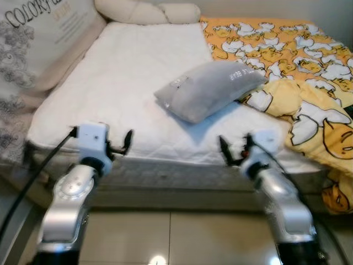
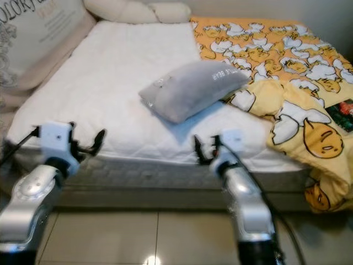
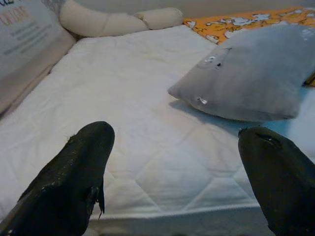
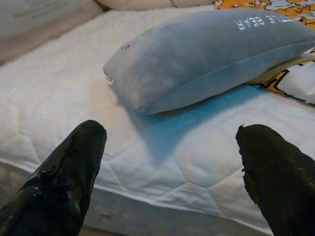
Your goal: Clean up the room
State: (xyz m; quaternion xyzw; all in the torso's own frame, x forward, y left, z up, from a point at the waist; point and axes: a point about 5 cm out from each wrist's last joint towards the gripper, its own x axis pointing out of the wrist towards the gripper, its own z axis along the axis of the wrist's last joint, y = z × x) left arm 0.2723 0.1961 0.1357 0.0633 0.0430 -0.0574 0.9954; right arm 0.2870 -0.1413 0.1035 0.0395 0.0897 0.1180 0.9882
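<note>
A grey pillow (image 1: 212, 88) with white lettering lies tilted on the white mattress (image 1: 121, 77), its right end resting on a yellow duck-print blanket (image 1: 309, 66). Both arms are raised in front of the bed's near edge. My left gripper (image 1: 122, 142) is open at the mattress edge, left of the pillow, with nothing between its fingers (image 3: 69, 182). My right gripper (image 1: 234, 150) is open too, just below and in front of the pillow (image 4: 206, 54), and holds nothing.
A cream bolster (image 1: 143, 11) lies at the head of the bed. A large printed cushion (image 1: 38, 38) leans along the left side. A small dark object (image 2: 345, 113) sits on the blanket at the right. Glossy floor tiles (image 1: 171, 237) lie below.
</note>
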